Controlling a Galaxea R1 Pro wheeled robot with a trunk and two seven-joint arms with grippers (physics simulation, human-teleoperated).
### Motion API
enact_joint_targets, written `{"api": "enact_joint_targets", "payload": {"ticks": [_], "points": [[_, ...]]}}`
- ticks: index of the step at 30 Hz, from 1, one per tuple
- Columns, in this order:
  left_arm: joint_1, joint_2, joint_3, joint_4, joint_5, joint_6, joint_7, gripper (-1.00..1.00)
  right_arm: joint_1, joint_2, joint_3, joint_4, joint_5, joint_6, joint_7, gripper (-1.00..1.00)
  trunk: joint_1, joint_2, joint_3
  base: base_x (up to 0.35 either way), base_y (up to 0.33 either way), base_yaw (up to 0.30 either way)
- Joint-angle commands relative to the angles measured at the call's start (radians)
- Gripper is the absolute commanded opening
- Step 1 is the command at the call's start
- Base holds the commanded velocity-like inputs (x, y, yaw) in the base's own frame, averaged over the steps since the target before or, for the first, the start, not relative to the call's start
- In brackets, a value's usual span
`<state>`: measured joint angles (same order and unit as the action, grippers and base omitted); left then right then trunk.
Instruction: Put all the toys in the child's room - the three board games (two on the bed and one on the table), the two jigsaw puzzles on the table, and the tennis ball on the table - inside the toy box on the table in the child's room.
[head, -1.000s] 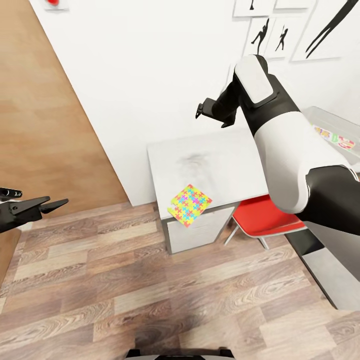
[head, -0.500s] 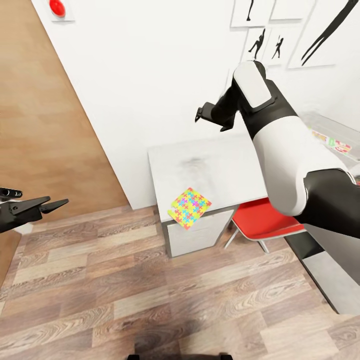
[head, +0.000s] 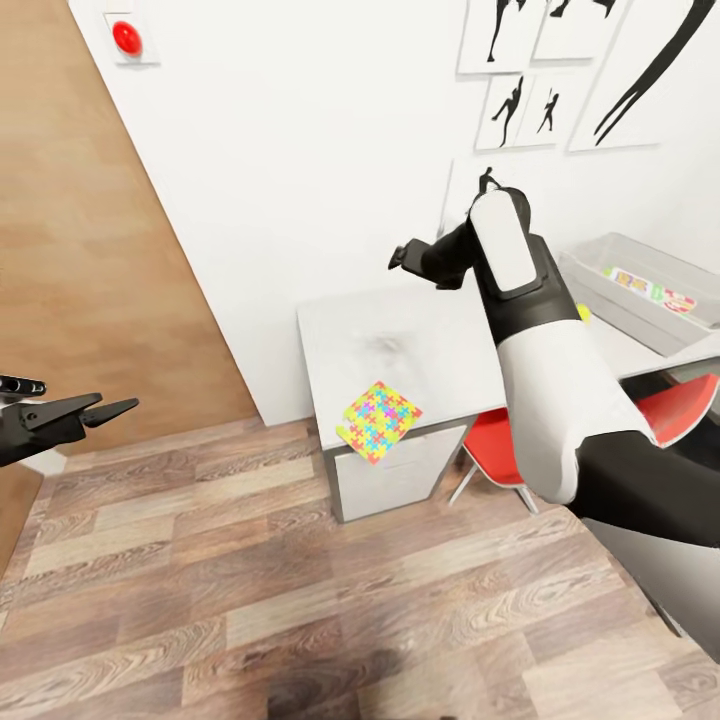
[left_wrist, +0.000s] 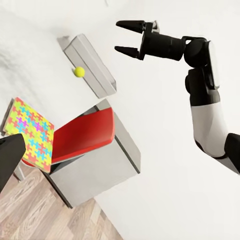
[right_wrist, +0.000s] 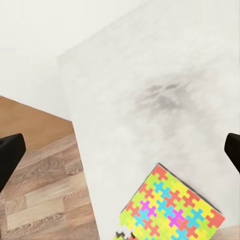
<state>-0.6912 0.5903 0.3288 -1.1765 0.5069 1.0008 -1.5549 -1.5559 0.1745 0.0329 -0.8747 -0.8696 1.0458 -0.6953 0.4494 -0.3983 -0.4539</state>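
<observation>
While the right gripper (head: 399, 256) hovers with fingers apart above the pale grey-white table (head: 440, 335), retrieval is pending: lower onto the multicolour mosaic jigsaw puzzle (head: 379, 421) overhanging the table's near edge. Left gripper (head: 105, 410) idle, fingers apart.

jigsaw puzzle (head: 378, 421) on table (head: 440, 335) front-left corner | toy box (head: 640, 290) far right | tennis ball (head: 582, 313) between

Jigsaw puzzle (head: 378, 421) overhangs table (head: 440, 340) edge (near corner); toy box (head: 640, 290) far end.
</observation>
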Motion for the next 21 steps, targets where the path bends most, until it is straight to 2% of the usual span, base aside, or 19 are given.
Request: {"api": "enact_joint_targets", "payload": {"ticks": [1,6,16,21], "points": [[-0.001,0.000,0.000,0.000,0.000,0.011,-0.004,1.00,0.005,0.000,0.001,-0.006,-0.009,0.001,-0.010,1.00,0.001,-0.002,0.000,0.000,0.000,0.000],[0.000,0.000,-0.001,0.000,-0.001,0.010,-0.003,1.00,0.026,0.000,0.002,-0.023,-0.009,0.001,-0.009,1.00,0.001,-0.002,0.008,0.000,0.000,0.000],[0.001,-0.001,-0.001,0.000,0.000,0.011,-0.004,1.00,0.031,0.000,0.004,-0.026,-0.008,-0.002,-0.009,1.00,0.001,-0.002,0.025,0.000,0.000,0.000],[0.001,-0.001,-0.001,0.000,-0.001,0.011,-0.004,1.00,0.033,0.000,0.042,-0.031,-0.009,-0.005,-0.008,1.00,0.001,-0.002,0.033,0.000,0.000,0.000]]}}
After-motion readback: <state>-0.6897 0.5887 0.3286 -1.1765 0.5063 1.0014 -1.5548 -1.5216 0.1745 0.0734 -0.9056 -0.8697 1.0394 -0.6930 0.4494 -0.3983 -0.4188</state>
